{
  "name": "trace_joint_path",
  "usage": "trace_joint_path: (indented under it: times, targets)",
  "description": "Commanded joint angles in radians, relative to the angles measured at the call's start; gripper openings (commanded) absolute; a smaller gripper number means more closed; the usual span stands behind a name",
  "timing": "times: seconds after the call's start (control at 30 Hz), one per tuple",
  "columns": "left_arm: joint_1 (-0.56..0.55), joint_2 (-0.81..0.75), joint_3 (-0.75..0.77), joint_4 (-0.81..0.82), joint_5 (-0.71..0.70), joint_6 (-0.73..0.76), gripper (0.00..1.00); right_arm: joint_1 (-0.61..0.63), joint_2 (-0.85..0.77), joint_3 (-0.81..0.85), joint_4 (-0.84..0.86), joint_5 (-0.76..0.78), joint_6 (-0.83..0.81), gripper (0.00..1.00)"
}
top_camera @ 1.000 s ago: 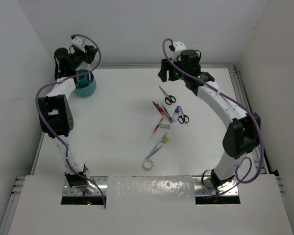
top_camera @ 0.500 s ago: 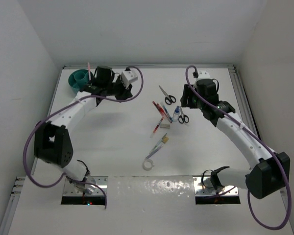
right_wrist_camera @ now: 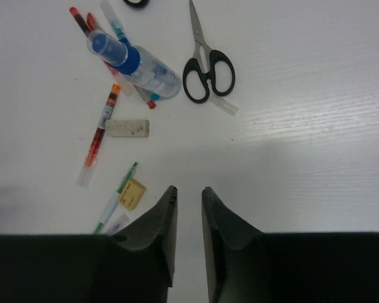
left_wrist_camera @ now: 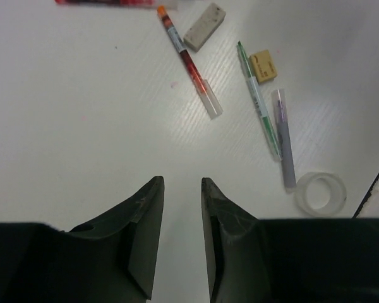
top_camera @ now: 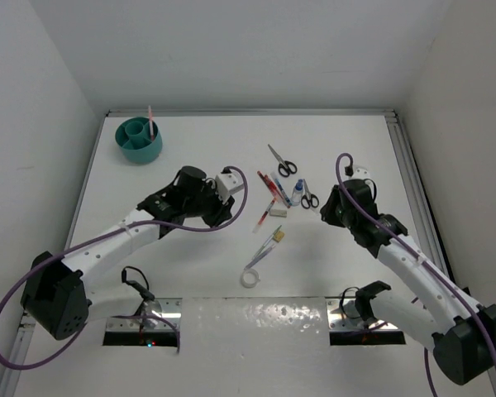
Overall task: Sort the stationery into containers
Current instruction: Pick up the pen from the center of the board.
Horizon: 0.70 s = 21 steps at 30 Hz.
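Right gripper [right_wrist_camera: 188,189]: barely apart, empty, scissors [right_wrist_camera: 205,60] ahead, glue bottle [right_wrist_camera: 145,71] ahead-left. Left gripper [left_wrist_camera: 180,180]: slightly apart, empty, tape ring [left_wrist_camera: 302,196] to right, pens [left_wrist_camera: 259,104] ahead.

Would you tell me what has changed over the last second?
The left arm's fingers let go of the pink pen, now standing in the teal cup, and drew back toward the loose stationery; the right arm swung nearer it too. Scissors, glue bottle and tape ring stayed put.
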Motion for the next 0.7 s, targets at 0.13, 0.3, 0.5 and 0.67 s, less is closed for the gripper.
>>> trace_joint_path:
  times: [0.13,0.3,0.5,0.67]
  targets:
    - [-0.138,0.037,-0.030,0.172,-0.095,-0.169,0.28,-0.060,-0.002,-0.029,0.014,0.006,0.084,0.35]
    - [-0.188,0.157,-0.031,0.216,-0.133,-0.156,0.31,-0.108,0.073,-0.006,0.014,-0.031,0.063,0.35]
    - [-0.192,0.268,-0.019,0.328,-0.082,-0.159,0.32,-0.169,0.088,-0.032,0.053,-0.051,0.055,0.37]
    - [-0.225,0.321,-0.024,0.390,-0.076,-0.154,0.34,-0.222,0.133,-0.031,0.095,-0.198,0.000,0.44]
